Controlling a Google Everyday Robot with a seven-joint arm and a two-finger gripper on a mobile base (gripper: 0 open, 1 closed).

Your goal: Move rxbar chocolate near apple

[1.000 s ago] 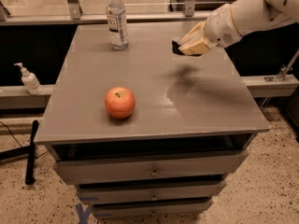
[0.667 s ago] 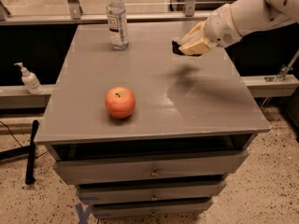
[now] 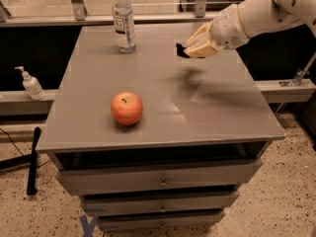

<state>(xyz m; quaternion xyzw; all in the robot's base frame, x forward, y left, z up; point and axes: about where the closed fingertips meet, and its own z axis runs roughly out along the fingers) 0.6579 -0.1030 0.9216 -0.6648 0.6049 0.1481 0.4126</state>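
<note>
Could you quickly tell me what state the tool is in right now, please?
The tool is closed on the rxbar chocolate, raised above the table.

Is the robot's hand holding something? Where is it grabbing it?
Yes: the gripper, hovering above the far right of the table, pinches the black snack bar; only one end pokes out.

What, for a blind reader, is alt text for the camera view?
The gripper hovers above the table's far right, jaws shut on a black snack bar. A red apple sits front left; a water bottle stands at the back.

Soft shadow (image 3: 191, 76) below hovering end effector (image 3: 190, 50)
</note>
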